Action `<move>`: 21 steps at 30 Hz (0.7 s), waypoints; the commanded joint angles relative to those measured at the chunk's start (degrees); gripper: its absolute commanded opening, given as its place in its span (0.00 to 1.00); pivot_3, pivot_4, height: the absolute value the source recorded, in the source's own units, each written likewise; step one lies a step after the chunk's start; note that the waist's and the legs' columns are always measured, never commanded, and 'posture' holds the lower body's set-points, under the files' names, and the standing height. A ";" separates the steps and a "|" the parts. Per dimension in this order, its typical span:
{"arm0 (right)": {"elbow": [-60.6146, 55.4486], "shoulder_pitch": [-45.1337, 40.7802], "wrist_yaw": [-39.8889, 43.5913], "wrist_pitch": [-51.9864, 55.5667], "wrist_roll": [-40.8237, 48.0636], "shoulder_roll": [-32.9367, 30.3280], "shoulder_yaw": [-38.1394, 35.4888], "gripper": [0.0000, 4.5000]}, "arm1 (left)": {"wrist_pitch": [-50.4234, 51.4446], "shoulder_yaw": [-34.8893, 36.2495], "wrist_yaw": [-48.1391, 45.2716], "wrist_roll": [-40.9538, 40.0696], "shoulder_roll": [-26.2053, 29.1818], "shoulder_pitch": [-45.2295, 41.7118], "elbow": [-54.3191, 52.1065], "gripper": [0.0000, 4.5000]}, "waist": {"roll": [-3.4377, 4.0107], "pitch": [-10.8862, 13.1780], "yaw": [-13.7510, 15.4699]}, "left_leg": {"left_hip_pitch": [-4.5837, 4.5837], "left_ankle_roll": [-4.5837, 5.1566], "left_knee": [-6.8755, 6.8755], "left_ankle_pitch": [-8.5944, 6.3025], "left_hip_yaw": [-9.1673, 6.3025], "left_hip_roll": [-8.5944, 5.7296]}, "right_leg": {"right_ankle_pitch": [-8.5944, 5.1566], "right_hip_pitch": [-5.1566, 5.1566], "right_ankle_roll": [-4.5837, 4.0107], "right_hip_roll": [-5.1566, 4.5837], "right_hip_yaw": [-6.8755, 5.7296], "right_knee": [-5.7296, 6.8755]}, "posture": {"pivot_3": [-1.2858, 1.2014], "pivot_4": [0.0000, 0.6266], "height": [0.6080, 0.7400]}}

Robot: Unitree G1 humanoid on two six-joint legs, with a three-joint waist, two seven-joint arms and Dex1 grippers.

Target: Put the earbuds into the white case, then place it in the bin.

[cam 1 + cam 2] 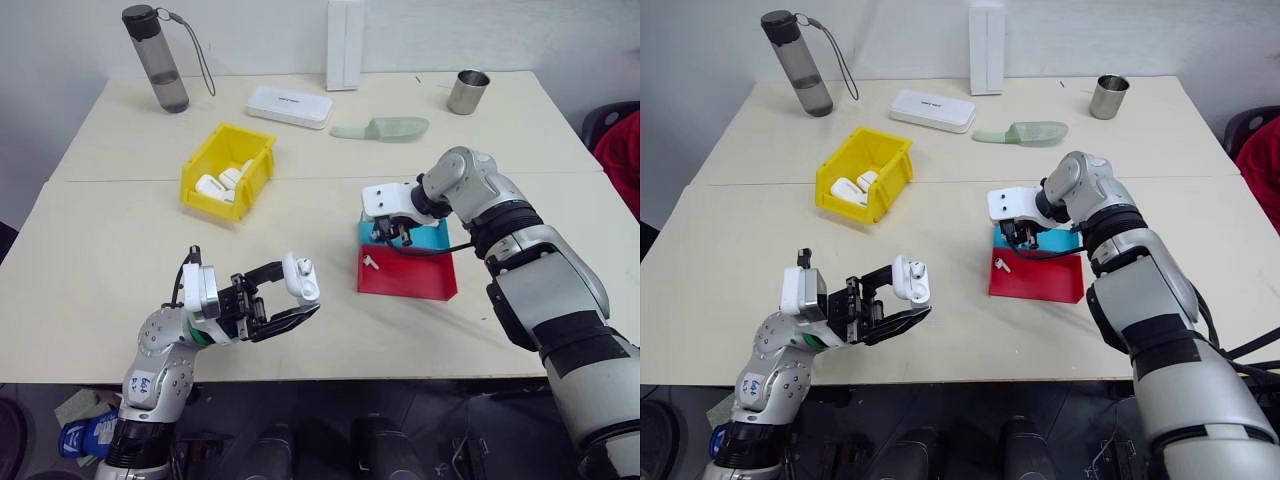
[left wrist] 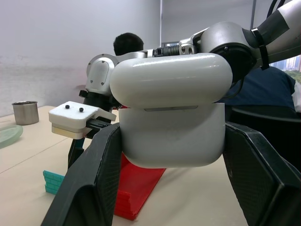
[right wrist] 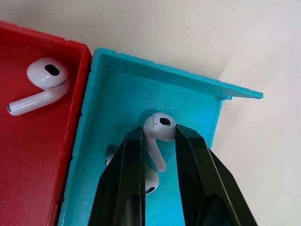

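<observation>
Right claw (image 3: 159, 141) pinches an earbud (image 3: 159, 128) over the blue tray (image 3: 188, 94); left claw (image 2: 164, 160) clamps the white case (image 2: 171, 113).

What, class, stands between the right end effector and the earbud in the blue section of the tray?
Nothing visible. The right end effector already has its black fingers either side of a tiny glossy white plastic earbud over the blue tray section. A second earbud lies beneath.
</observation>
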 commanded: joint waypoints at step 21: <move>-77.82 30.89 -6.92 73.27 67.77 1.02 -42.81 0.13 | 0.60 1.78 -0.42 -2.21 -1.62 -5.57 2.73 0.61 | 0.01 0.00 0.42 | -0.03 -0.02 0.01 -0.01 -0.04 0.03 | 0.00 0.08 0.00 0.01 -0.01 -0.01 | 0.52 0.24 1.00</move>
